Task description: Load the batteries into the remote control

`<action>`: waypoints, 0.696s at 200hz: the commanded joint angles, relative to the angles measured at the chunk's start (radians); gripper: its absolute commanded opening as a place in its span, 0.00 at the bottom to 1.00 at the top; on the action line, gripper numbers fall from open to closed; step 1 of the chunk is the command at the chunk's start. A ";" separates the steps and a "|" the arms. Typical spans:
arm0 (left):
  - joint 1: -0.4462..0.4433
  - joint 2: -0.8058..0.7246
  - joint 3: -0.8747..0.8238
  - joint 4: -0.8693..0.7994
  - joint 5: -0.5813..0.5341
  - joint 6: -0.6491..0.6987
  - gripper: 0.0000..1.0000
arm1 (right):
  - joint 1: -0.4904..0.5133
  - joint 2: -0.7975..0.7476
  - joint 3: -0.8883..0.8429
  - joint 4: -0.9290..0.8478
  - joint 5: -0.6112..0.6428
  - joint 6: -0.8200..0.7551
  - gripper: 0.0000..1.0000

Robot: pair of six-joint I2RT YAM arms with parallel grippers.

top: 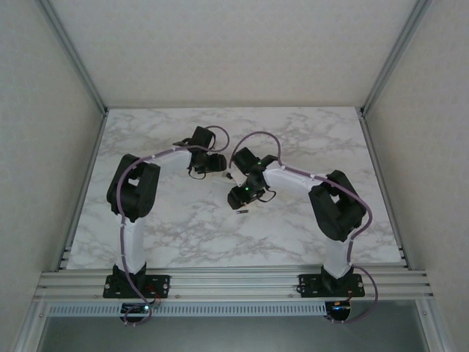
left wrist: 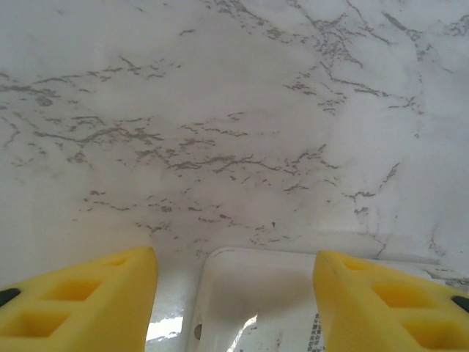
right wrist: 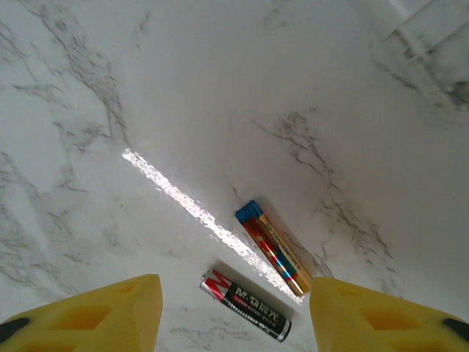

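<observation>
With its fingers spread and empty, the right gripper [right wrist: 233,293] hangs over the black battery [right wrist: 245,304] and gold battery [right wrist: 272,248], which lie close together on the marble table [right wrist: 110,110], so closing may catch both or roll one away, while the left gripper [left wrist: 236,257], also spread, only flanks the white remote [left wrist: 256,301], which could slide.
</observation>
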 commanded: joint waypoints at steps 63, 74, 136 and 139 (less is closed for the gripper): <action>-0.010 -0.064 -0.044 -0.006 0.060 -0.029 0.61 | 0.053 0.104 0.035 -0.017 0.169 -0.054 0.32; -0.010 -0.080 -0.055 0.000 0.054 -0.035 0.63 | 0.053 0.107 0.032 -0.015 0.189 -0.054 0.24; 0.004 -0.230 -0.149 0.069 0.030 -0.075 0.73 | 0.009 -0.084 0.022 0.072 0.079 0.142 0.06; 0.005 -0.235 -0.151 0.069 0.027 -0.076 0.74 | 0.007 -0.101 0.011 0.097 0.065 0.175 0.06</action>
